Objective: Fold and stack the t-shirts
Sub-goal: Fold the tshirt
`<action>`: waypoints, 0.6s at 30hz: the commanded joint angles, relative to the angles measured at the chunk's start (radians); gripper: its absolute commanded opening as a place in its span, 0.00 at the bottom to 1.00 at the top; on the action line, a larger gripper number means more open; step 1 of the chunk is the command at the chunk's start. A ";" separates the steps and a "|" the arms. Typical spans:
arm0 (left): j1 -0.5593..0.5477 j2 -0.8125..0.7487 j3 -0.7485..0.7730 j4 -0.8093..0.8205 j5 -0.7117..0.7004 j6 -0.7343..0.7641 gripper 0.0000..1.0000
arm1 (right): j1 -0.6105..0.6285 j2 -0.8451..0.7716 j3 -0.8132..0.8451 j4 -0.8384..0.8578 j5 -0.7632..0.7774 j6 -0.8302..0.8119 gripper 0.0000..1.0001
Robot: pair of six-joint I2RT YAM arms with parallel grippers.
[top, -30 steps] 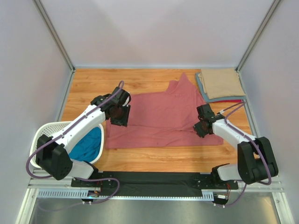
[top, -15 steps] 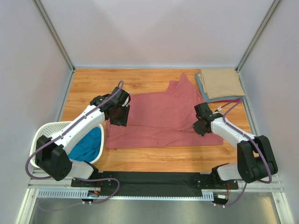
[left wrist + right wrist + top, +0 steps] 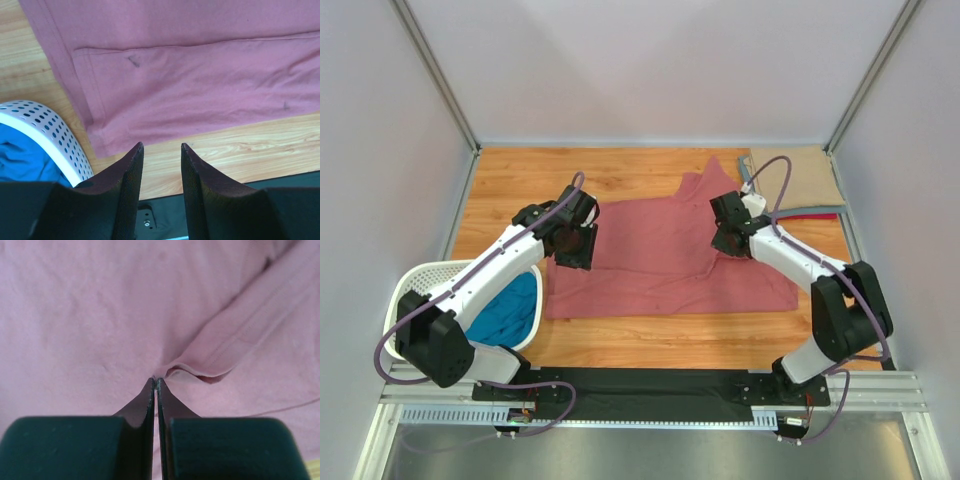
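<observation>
Rose-red t-shirt [image 3: 660, 262] being folded: pleat being pinched tight by right gripper [image 3: 156, 380]; left gripper [image 3: 161, 146], beside basket [image 3: 56, 133], being held part-open, empty; next, pinched edge likely needing carrying toward the table's far edge.

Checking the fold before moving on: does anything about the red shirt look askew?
The red shirt lies uneven: one corner pokes toward the far edge, and cloth puckers into a raised fold where the right gripper pinches it.

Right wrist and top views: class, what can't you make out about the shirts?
- Right wrist view: the right gripper, shut, hides how much rose t-shirt it pinches.
- Top view: the left arm covers part of the teal t-shirt in the basket.
- Top view: the tan t-shirt hides all but edges of shirts beneath.
</observation>
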 commanded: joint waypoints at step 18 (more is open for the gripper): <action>0.004 -0.009 0.044 -0.020 -0.015 0.000 0.43 | 0.093 0.145 0.146 0.129 0.116 -0.364 0.00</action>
